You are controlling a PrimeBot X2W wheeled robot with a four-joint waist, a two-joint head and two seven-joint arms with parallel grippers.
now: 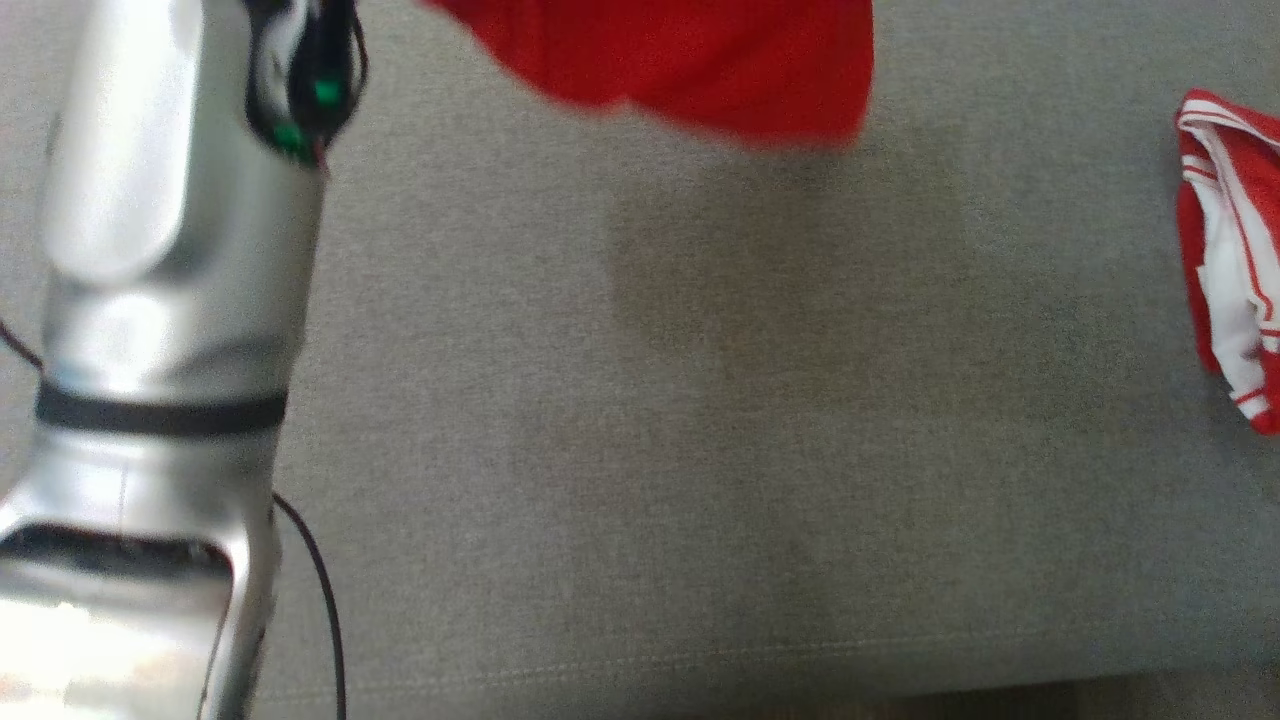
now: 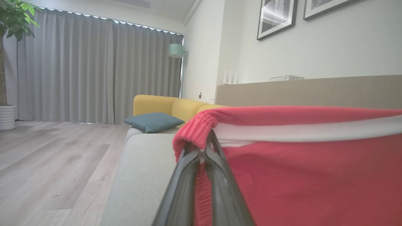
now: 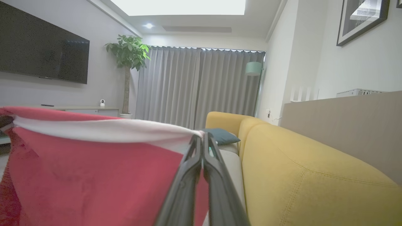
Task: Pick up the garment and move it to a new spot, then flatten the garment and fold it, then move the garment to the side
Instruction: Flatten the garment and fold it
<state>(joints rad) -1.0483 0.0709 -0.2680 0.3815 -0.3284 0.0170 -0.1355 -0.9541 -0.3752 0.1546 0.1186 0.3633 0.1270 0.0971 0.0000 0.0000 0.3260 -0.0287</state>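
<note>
Right now your left end effector [image 2: 205,146] is clenched on the ribbed red corner of the garment [image 2: 298,175]. Your right end effector [image 3: 203,139] is pinched tight on the white-banded edge at the opposite corner. The garment hangs stretched between the two, with its white band along the top and the red cloth falling below. In the head view it shows blurred at 12 o'clock, lifted above the grey sofa seat [image 1: 700,400], with a soft shadow on the cushion beneath. Your silver left forearm [image 1: 170,250] stands at 9 o'clock. A second, folded red-and-white garment [image 1: 1225,260] lies on the seat at 3 o'clock, well apart.
</note>
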